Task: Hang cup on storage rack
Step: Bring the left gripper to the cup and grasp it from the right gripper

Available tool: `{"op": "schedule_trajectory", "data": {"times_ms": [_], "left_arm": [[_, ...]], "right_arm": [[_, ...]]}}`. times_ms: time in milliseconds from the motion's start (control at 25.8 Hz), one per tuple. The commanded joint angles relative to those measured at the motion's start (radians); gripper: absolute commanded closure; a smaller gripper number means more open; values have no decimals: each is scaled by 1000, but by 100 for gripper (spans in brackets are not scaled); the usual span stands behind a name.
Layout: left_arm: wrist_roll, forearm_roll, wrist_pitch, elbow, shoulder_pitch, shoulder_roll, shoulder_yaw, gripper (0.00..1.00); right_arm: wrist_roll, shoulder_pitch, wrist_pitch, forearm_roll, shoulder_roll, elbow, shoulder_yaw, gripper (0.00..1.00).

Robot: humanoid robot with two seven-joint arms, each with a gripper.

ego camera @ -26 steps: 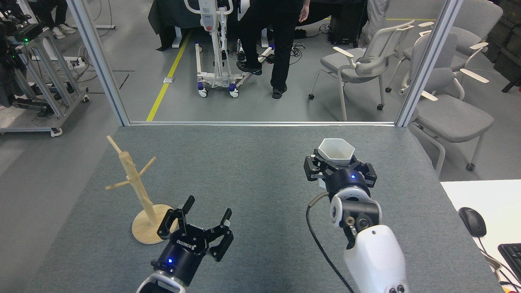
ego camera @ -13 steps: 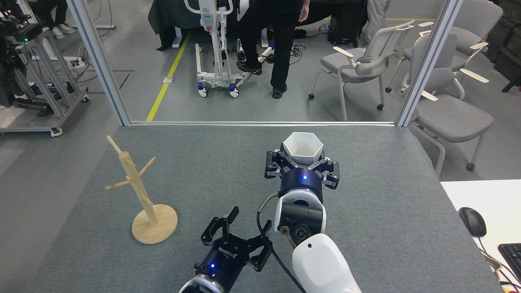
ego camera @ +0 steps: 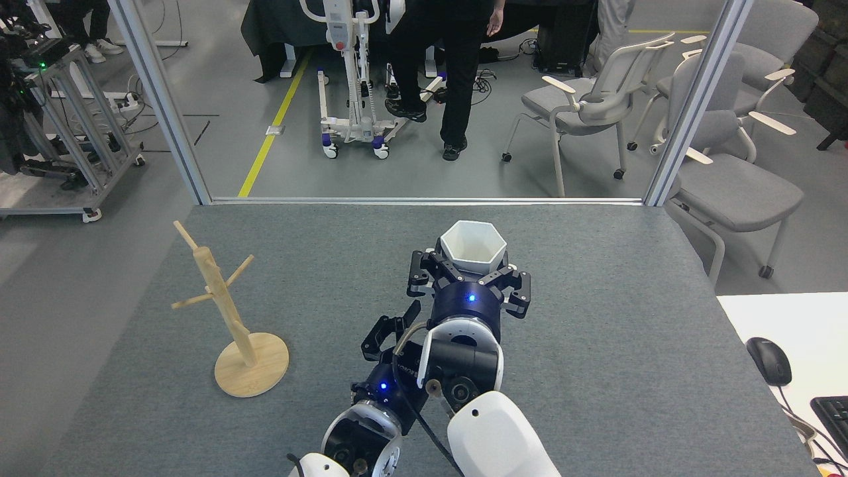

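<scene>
We found the cup at centre frame, upright above the table, pinched low on its body by our right tool. Our left tool, lower centre, was partly hidden; it was open. The rack stood at left. We judged the cup rigid, smooth, breakable; its handle must remain free for a peg.

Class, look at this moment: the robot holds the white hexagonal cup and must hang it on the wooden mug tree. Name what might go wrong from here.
1. The left gripper sits partly hidden behind the right arm; the two arms look crowded and might collide.
2. The white faceted hexagonal cup is held by the right gripper with its handle out of sight, so lining it up with a peg may fail.
3. The slim light wooden mug tree could tip if bumped.
</scene>
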Motion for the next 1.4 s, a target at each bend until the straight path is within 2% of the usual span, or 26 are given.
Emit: {"op": "schedule_trajectory", "data": {"times_ms": [0, 116, 659, 1047, 1202, 1357], "left_arm": [[-2, 1, 0, 2, -21, -12, 0, 11], [-2, 1, 2, 17, -44, -10, 1, 11], [-9, 1, 3, 170, -135, -22, 11, 11], [-9, 0, 6, 203, -153, -27, 11, 11], [1, 1, 55, 209, -158, -33, 11, 17], [6, 0, 64, 203, -159, -32, 11, 41]], "right_arm": [[5, -1, 2, 0, 5, 1, 8, 89], [59, -4, 20, 0, 8, 1, 34, 100], [85, -5, 52, -3, 8, 4, 74, 100], [85, -2, 52, -12, 8, 29, 79, 100], [85, -2, 54, -12, 6, 33, 79, 99], [83, -1, 54, -12, 2, 35, 79, 96]]}}
